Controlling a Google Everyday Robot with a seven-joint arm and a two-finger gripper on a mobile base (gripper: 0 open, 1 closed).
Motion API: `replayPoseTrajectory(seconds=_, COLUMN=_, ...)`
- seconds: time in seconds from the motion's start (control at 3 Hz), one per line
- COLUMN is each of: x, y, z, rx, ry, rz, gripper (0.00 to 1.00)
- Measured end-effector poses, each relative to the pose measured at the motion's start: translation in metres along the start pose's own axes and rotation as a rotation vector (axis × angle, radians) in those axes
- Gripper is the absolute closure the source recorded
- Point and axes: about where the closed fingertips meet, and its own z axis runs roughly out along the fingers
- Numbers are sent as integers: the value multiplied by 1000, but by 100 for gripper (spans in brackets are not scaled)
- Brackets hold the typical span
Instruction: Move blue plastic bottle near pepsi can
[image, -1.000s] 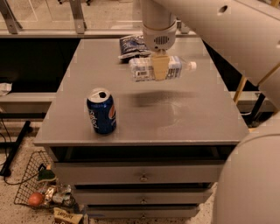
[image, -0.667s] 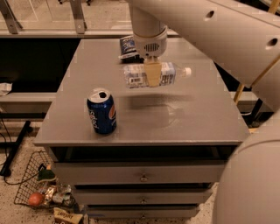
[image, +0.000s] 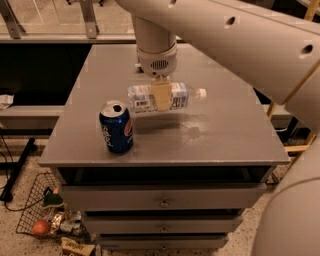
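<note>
The tool (image: 162, 97) grips the blue plastic bottle (image: 165, 97) around its middle.

Gripper (image: 161, 102), centre frame, clamps bottle (image: 182, 95). Near finger (image: 161, 94) covers mid-label; far finger hidden behind bottle. Label print too small to read. Arm (image: 240, 35) cut off by top and right edges. Basket (image: 24, 207), lower left: contents too small to tell. Packet (image: 75, 247) cropped at bottom edge.

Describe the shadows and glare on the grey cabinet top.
Camera view: the gripper, shut on the blue plastic bottle, holds it aloft, casting a dark shadow on the cabinet top beside the pepsi can; a dull sheen lies past that shadow.
</note>
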Motion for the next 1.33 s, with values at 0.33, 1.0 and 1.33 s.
replayPoseTrajectory(seconds=0.33, x=-19, y=7, z=11, rx=-38, ry=-17, rz=-42, gripper=100)
replayPoseTrajectory(seconds=1.0, x=-35, y=9, z=37, rx=-90, ry=-32, rz=-59, gripper=100)
replayPoseTrajectory(seconds=1.33, x=-31, y=11, z=45, rx=-106, ry=-28, rz=-39, gripper=100)
